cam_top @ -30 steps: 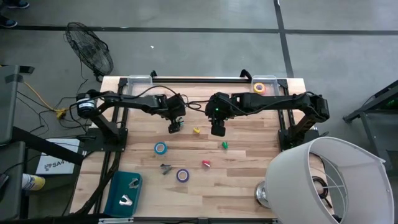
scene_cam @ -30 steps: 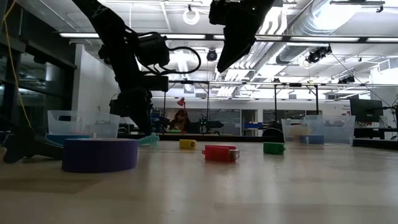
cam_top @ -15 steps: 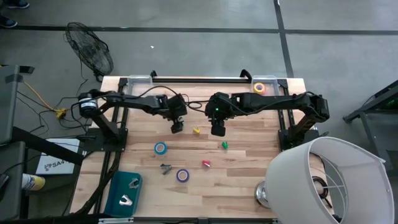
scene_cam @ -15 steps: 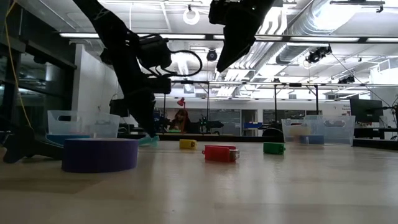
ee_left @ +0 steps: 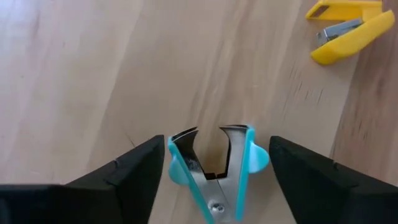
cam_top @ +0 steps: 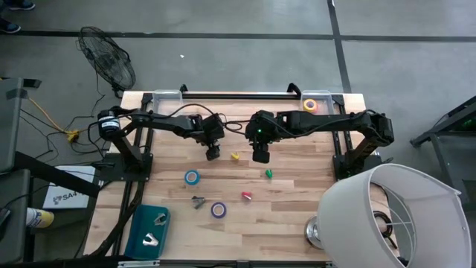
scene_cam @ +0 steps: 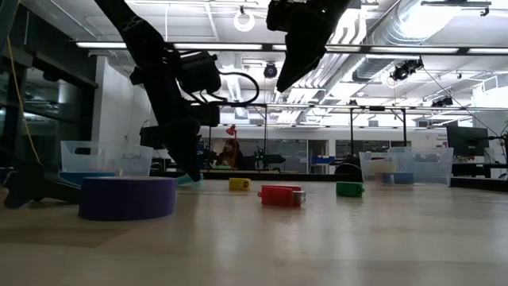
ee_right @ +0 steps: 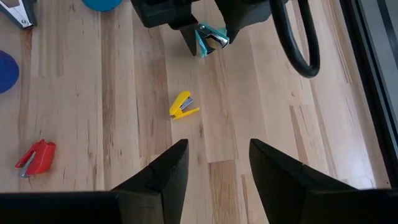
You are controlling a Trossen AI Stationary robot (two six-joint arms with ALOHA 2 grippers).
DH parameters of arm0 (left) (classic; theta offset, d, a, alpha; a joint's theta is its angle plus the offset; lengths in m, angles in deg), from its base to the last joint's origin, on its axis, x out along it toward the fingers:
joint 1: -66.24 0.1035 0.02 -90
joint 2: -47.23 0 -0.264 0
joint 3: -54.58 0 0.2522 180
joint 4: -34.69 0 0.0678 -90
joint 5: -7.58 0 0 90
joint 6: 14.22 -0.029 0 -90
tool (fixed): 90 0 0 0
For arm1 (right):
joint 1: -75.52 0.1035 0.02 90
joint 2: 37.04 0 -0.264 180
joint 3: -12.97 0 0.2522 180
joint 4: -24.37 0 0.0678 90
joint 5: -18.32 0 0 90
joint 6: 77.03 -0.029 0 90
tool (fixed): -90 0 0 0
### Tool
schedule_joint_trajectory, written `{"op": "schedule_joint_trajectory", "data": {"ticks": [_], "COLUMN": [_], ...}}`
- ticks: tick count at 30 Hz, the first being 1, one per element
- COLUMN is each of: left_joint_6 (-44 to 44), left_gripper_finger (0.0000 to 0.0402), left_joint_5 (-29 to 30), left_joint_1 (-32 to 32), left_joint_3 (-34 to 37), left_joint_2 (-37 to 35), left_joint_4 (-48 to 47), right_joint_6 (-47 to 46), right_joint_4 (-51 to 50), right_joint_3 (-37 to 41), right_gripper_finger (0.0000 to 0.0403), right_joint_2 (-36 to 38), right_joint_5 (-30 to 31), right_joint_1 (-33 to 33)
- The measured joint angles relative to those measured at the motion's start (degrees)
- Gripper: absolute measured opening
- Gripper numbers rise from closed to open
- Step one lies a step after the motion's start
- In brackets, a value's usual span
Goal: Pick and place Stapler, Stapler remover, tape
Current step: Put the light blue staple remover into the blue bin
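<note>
Currently I note my left hand (ee_left: 211, 177) lowering open over the teal staple remover (ee_left: 214, 171) just above the surface (ee_left: 74, 74), the yellow stapler (ee_left: 348, 28) lying near, while my right hand (ee_right: 214, 165) hovers open.

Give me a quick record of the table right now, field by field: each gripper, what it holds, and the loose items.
left gripper: open, empty, lowering to the teal staple remover, over the wood table
right gripper: open, empty, hovering beside the left one
next loose item: small yellow stapler, lying between the two grippers
other staplers: green, red
tape rolls: blue, purple
teal tray: two staple removers inside
</note>
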Motion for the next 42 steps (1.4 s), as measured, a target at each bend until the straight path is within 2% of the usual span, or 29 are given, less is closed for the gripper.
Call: {"op": "schedule_joint_trajectory", "data": {"ticks": [16, 21, 26, 33, 38, 42], "left_joint_6": [0.9, -1.2, -2.2, -0.2, 5.7, 13.2], "left_gripper_finger": [0.0127, 0.0086, 0.0086, 0.0094, 0.0095, 0.0096], "left_joint_5": [-0.5, -3.4, -8.0, -11.3, -10.2, -6.7], "left_joint_1": [0.0, 0.0, 0.0, -2.7, -8.3, -14.9], "left_joint_3": [0.0, -0.1, 0.0, 0.0, 0.0, 0.0], "left_joint_2": [-0.1, -0.2, -2.6, -11.0, -18.7, -24.2], "left_joint_4": [-0.8, -1.7, -7.1, -18.4, -25.3, -27.9], "right_joint_6": [0.0, 0.0, 0.0, 0.0, 0.0, 0.0], "right_joint_4": [0.0, 0.0, -0.1, -0.4, -0.4, -0.4], "right_joint_3": [0.0, 0.0, 0.0, 0.0, 0.0, 0.0], "right_gripper_finger": [0.0161, 0.0161, 0.0161, 0.0161, 0.0161, 0.0161], "right_joint_2": [0.0, 0.0, 0.0, 0.0, 0.0, 0.0], "right_joint_5": [-0.1, -0.1, -0.1, -0.1, 0.0, 0.0], "right_joint_1": [0.0, 0.0, 0.0, 0.0, 0.0, 0.0]}}
